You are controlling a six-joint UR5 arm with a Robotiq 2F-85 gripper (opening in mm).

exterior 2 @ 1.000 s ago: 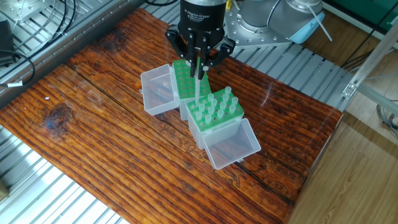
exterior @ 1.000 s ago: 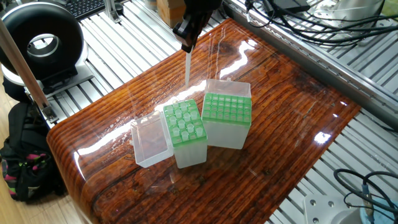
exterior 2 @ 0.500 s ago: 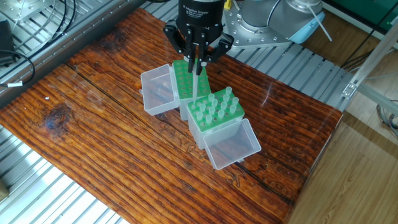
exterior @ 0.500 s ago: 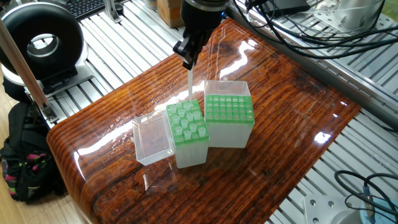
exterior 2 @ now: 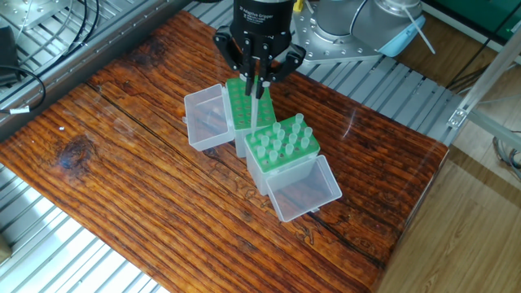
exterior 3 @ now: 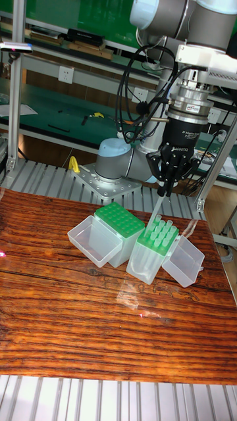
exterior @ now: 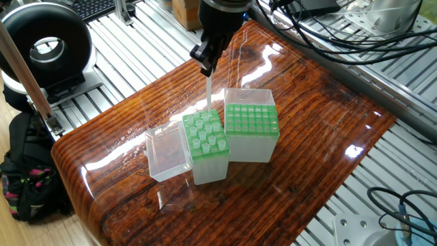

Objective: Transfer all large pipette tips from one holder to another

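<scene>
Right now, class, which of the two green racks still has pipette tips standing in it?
The rack right under the pincer: whitish tips stick up from its grid. The other rack shows only bare holes. The pincer holds one tip above the filled rack.

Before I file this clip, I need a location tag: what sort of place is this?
Probably a robotics lab or test cell: a robot arm on an aluminium-slat bench, pipette tip racks on a wooden tabletop, loose cables.
</scene>
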